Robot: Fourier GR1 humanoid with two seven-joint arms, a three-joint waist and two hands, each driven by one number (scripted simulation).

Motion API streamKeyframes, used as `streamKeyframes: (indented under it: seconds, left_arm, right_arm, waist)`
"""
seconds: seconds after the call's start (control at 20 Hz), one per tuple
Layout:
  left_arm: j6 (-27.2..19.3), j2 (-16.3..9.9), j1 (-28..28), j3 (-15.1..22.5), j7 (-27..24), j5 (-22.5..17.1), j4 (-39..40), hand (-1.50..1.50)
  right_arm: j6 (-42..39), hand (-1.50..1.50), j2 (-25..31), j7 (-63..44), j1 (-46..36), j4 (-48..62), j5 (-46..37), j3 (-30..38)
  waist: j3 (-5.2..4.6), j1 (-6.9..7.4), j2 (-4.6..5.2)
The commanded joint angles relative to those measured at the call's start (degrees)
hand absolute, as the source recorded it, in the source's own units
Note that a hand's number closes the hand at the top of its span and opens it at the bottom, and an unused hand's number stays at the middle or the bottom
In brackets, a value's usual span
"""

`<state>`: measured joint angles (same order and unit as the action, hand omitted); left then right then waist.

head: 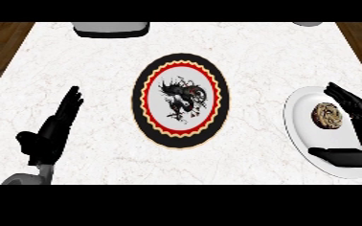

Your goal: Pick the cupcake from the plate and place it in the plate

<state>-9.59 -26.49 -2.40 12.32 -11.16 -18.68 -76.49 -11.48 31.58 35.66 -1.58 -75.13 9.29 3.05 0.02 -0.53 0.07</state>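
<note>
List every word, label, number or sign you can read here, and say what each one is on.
None: no readable text shows in the head view.
The patterned plate carries only a dark ink-like figure inside red and cream scalloped rings, no letters.
The white plate, the cupcake and the counter show no markings.

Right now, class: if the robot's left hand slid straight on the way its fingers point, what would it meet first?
The left hand points up and slightly right across bare counter. It would probably miss the patterned plate and reach the grey object at the far edge, though depth is unclear.
</note>
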Motion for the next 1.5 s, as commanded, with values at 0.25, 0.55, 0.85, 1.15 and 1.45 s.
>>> streamKeyframes:
  seconds: [0.25, 0.55, 0.85, 1.15, 1.45]
  left_arm:
    - [0.85, 2.04, -3.33, -1.46, 0.24, 1.69, 4.24, 0.0]
    - [0.63, 1.24, -4.04, -1.41, 3.81, 1.84, 0.18, 0.0]
    - [1.81, 4.94, -2.48, -1.58, -0.44, 4.26, 3.26, 0.0]
    - [4.04, 4.1, -1.85, -4.98, 2.41, 4.82, 0.5, 0.0]
    - [4.56, 6.6, -3.97, -5.51, 1.44, 7.33, 4.85, 0.0]
  right_arm:
    - [-1.08, -1.5, 12.67, -6.18, 2.46, -2.08, -6.37, 5.3]
    - [-4.91, -1.5, 21.37, -10.69, 4.54, -3.51, -15.97, 1.01]
    - [-7.53, -1.5, 18.36, -19.25, 1.37, -3.27, -20.05, -1.15]
    - [-6.12, -1.5, 14.68, -19.0, -1.7, 2.52, -28.62, -1.92]
    - [-7.78, -1.5, 13.61, -21.11, -5.29, 6.12, -35.06, -3.89]
  waist:
    - [-0.09, -0.06, -0.05]
    - [-0.05, 0.14, -0.15]
    - [-0.05, 0.41, -0.08]
    - [-0.01, 0.61, -0.07]
    - [-0.02, 0.54, -0.03]
